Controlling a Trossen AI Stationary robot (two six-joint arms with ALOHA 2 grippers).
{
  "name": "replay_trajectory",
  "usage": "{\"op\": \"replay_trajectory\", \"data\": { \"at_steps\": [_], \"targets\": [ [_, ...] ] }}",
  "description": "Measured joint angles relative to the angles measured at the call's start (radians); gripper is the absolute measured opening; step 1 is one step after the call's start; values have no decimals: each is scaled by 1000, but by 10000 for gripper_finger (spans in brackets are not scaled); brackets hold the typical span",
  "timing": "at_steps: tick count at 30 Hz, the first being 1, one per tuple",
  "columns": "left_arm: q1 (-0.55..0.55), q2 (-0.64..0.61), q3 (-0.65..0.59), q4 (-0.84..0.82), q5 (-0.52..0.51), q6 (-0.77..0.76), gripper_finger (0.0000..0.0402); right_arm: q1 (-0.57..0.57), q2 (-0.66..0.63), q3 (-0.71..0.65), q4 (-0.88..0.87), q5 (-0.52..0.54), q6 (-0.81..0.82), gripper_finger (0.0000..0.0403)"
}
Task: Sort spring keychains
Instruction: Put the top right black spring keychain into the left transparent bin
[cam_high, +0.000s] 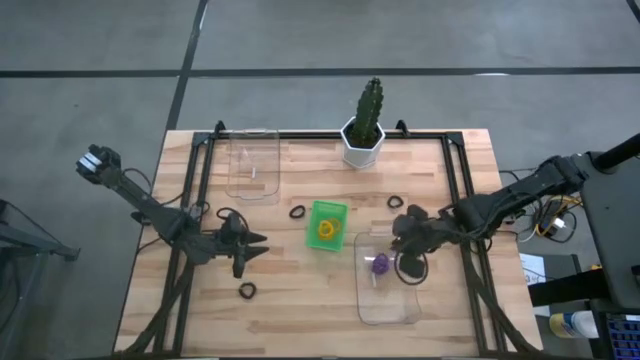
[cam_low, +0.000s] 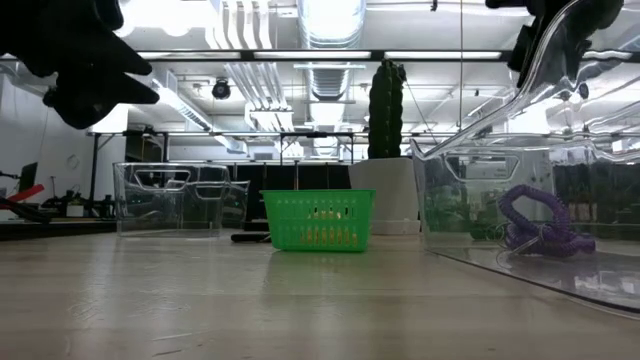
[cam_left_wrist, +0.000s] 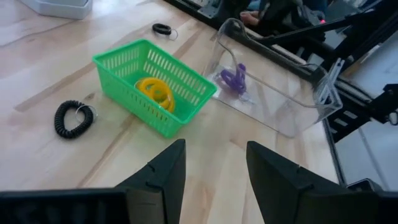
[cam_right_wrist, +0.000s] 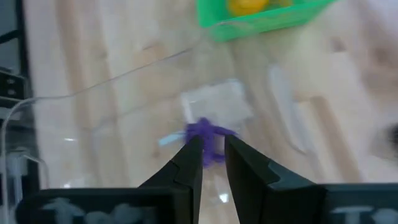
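A small green basket (cam_high: 327, 223) (cam_left_wrist: 152, 87) at the table's middle holds an orange-yellow coiled keychain (cam_left_wrist: 155, 92). To its right, a clear bin (cam_high: 385, 300) (cam_left_wrist: 273, 87) has a purple keychain (cam_high: 381, 265) (cam_low: 535, 225) lying on its floor. Black keychains lie loose on the wood (cam_high: 297, 212) (cam_high: 247, 290) (cam_high: 396, 203) (cam_left_wrist: 73, 118). My right gripper (cam_high: 405, 238) (cam_right_wrist: 213, 152) hovers above the clear bin's far end with its fingers slightly apart and empty. The purple coil shows below its tips. My left gripper (cam_high: 255, 250) (cam_left_wrist: 214, 146) is open, raised left of the basket.
A second clear bin (cam_high: 252, 163) (cam_low: 170, 200) stands at the far left of the table. A cactus in a white pot (cam_high: 363, 140) stands at the far edge. Black frame rails (cam_high: 200, 190) run along both sides. Bare wood lies near the front edge.
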Motion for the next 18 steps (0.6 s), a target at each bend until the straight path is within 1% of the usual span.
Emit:
{"op": "replay_trajectory", "data": {
  "at_steps": [6,8,11,13,18],
  "targets": [
    [0,-88,-67,28,30,11,161,-8,-45,85,-224,169,66,59],
    [0,-107,-76,30,33,23,161,-26,-51,106,-284,199,92,59],
    [0,-136,-88,33,34,49,161,-69,-57,121,-339,200,93,60],
    [0,-154,-95,32,34,59,161,-104,-57,118,-339,192,70,65],
    [0,-192,-126,34,36,60,161,-210,-55,85,-341,150,33,97]
  ]
}}
